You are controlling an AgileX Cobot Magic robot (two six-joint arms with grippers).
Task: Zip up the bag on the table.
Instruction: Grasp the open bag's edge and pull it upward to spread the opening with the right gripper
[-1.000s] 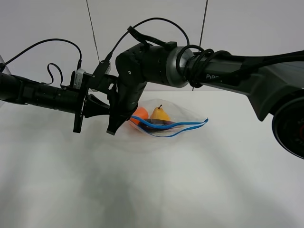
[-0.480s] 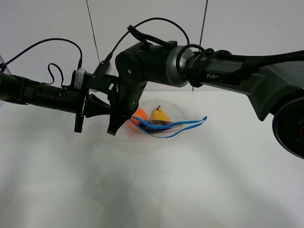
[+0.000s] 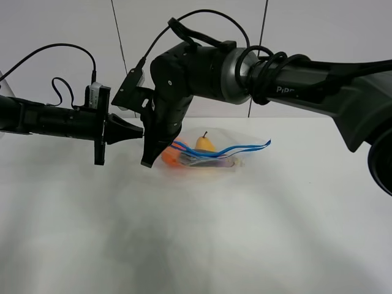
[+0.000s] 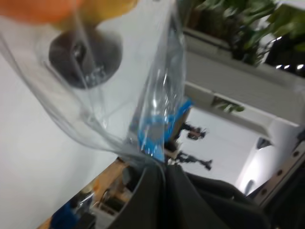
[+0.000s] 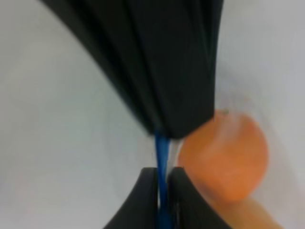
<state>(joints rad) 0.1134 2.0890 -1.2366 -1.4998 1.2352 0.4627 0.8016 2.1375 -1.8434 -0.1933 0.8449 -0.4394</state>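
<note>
The clear bag (image 3: 211, 156) lies on the white table (image 3: 184, 239), its left end raised. Its blue zipper strip (image 3: 239, 149) runs along the top; an orange (image 3: 169, 158) and a yellow pear (image 3: 205, 144) show inside. My left gripper (image 3: 141, 130) is shut on the bag's left corner; the left wrist view shows it (image 4: 159, 167) pinching the plastic beside the blue strip (image 4: 151, 134). My right gripper (image 3: 149, 162) reaches across, just right of the left one. In the right wrist view it (image 5: 162, 172) is shut on the blue strip (image 5: 161, 148), next to the orange (image 5: 224, 157).
The right arm's thick body (image 3: 202, 70) hangs over the bag's left end. A white panelled wall (image 3: 331, 30) stands behind the table. The left gripper's black fingers (image 5: 157, 67) sit just left of the right gripper.
Both grippers have risen a little and lifted the bag's left end. The blue strip now lies straighter and flatter, its two lines closer together.
</note>
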